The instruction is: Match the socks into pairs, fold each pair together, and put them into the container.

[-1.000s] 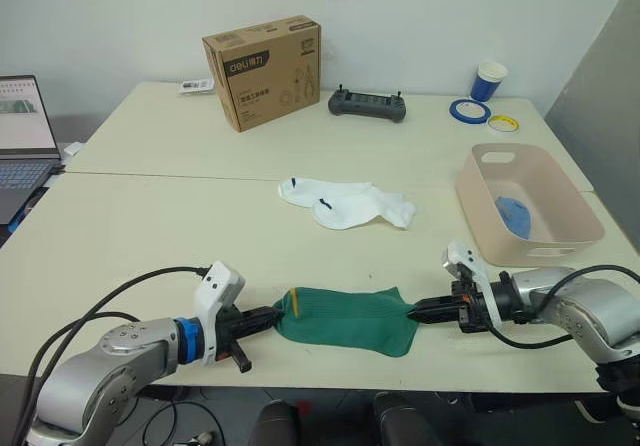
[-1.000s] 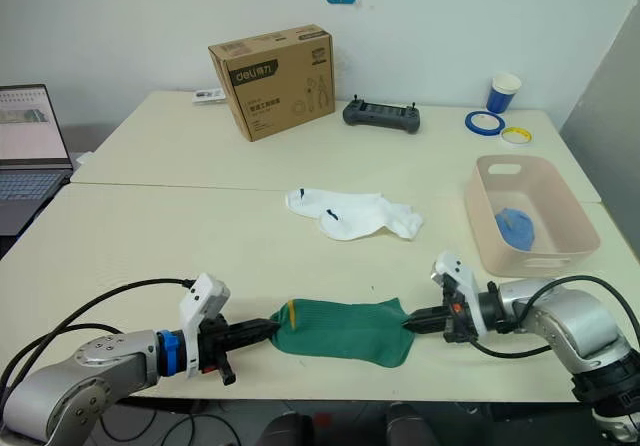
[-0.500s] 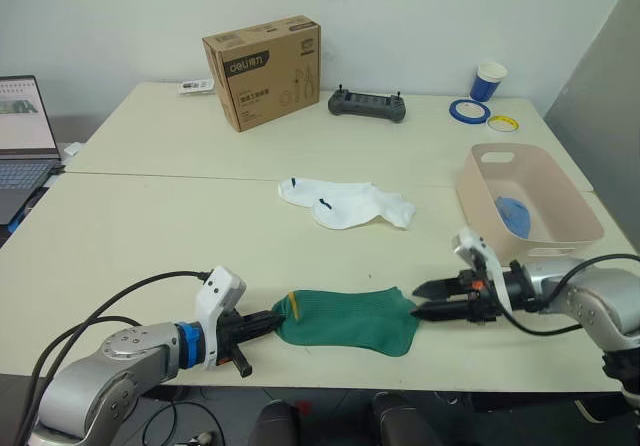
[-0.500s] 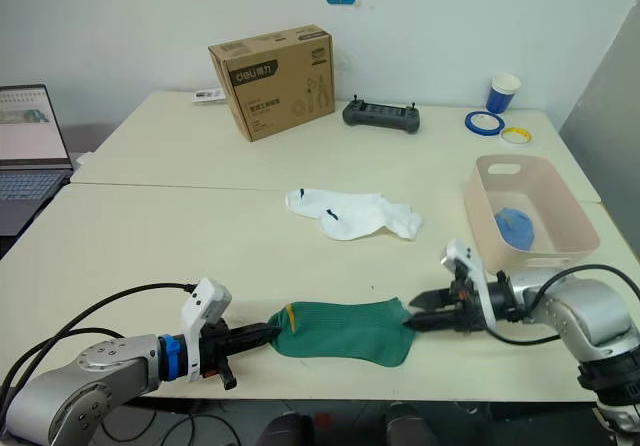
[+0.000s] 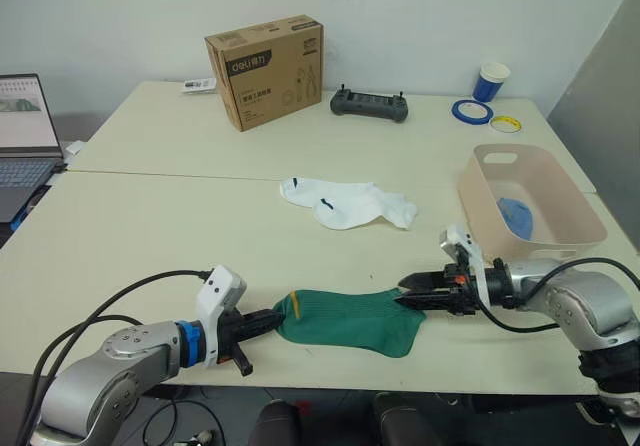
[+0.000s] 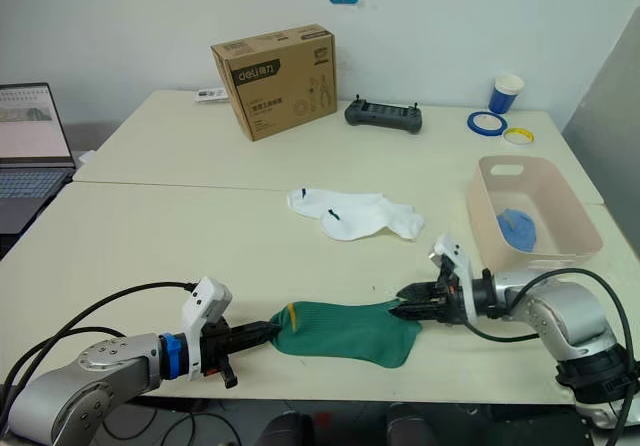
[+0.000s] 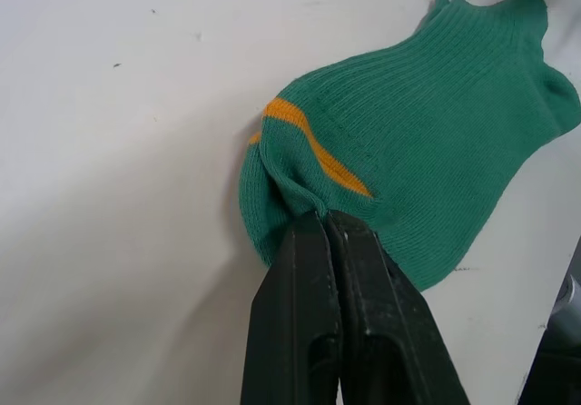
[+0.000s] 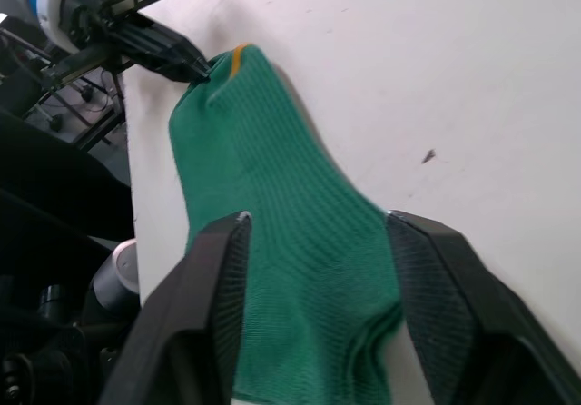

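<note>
Green socks (image 5: 345, 318) between left gripper (image 5: 272, 319), right gripper (image 5: 408, 293)

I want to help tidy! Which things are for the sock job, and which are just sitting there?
For the job: green socks, white socks, blue sock, pink tub.

Just lying about: cardboard box, controller, paper cup, tape rolls, laptop.
</note>
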Tool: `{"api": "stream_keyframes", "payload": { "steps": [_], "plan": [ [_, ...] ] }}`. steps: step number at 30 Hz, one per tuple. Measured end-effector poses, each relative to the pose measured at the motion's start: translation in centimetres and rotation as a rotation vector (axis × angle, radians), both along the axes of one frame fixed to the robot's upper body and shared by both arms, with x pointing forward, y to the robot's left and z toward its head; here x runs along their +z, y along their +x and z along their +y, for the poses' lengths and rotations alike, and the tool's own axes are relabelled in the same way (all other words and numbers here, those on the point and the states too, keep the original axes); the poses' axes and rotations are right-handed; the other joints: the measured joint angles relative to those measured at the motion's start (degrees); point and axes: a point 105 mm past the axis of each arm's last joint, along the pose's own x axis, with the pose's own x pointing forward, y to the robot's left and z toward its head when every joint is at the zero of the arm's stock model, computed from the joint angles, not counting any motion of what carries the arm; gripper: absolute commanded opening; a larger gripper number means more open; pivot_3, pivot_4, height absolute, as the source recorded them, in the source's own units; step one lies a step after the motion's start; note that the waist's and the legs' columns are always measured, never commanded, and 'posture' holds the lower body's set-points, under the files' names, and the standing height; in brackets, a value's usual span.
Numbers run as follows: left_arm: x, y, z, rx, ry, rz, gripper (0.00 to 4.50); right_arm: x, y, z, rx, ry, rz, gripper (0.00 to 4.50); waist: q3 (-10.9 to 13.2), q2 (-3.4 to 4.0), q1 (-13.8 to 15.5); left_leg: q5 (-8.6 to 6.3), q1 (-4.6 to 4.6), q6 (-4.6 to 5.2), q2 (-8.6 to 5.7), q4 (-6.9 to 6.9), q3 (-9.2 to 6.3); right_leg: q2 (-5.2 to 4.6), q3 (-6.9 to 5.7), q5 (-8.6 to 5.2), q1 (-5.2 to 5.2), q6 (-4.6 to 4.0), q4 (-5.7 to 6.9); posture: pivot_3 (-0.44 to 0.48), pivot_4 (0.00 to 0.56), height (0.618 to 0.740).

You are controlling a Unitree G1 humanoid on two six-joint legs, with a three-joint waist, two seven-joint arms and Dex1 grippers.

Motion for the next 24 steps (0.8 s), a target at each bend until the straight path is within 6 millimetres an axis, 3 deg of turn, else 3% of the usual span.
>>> {"api": "stream_keyframes", "payload": {
  "steps": [1,4,9,15,19,21,24],
  "plan": [
    [0.0,0.0,0.0,-0.001,-0.001,-0.004,0.00,0.0,0.0,0.0,-0.001,0.000,-0.001,1.03,0.00,0.00,0.00,0.00,0.01,0.00,0.00,0.02,0.00,0.00,0.00,0.01,0.01,0.00,0.00,0.000,0.150,0.740],
    [0.2,0.1,-0.1,-0.007,-0.007,-0.019,0.61,0.0,0.0,0.0,-0.001,0.001,-0.003,0.01,0.00,0.00,-0.01,0.00,0.01,0.00,0.00,0.03,-0.01,0.00,-0.01,0.02,0.01,-0.01,0.00,0.000,0.150,0.740],
    [0.6,0.1,0.1,-0.012,-0.011,-0.025,2.13,0.1,0.1,0.0,0.001,0.004,-0.013,0.00,0.00,0.00,-0.01,0.00,0.00,0.00,0.01,0.00,-0.01,0.01,-0.02,0.01,-0.01,-0.02,0.00,0.000,0.150,0.740],
    [2.1,-0.1,2.3,-0.002,0.023,-0.047,4.12,0.6,0.0,0.1,0.019,0.012,-0.047,0.00,0.02,-0.03,-0.01,0.00,0.00,0.00,0.04,-0.02,-0.01,0.01,-0.03,0.00,-0.04,-0.04,0.00,0.000,0.150,0.740],
    [5.7,1.4,2.3,-0.035,0.008,-0.197,4.12,2.2,-1.2,1.4,0.126,0.033,-0.172,0.00,0.05,0.02,0.21,0.00,0.05,0.00,0.01,0.00,-0.04,0.00,-0.07,-0.01,-0.05,-0.04,-0.01,0.000,0.150,0.740],
    [6.1,1.9,1.5,-0.069,0.032,-0.247,3.70,2.1,-1.4,2.2,0.166,0.018,-0.237,0.00,0.05,0.01,0.11,0.00,0.14,-0.01,0.00,0.01,0.01,-0.01,-0.01,-0.01,0.01,-0.04,-0.06,0.000,0.150,0.740],
    [5.0,1.8,0.2,-0.135,0.062,-0.245,2.85,1.5,-1.4,3.0,0.182,0.009,-0.286,0.00,0.05,0.01,0.06,0.00,0.09,-0.01,0.00,0.00,0.12,-0.03,0.06,0.00,0.04,-0.02,-0.06,0.000,0.150,0.740]
  ]
}}
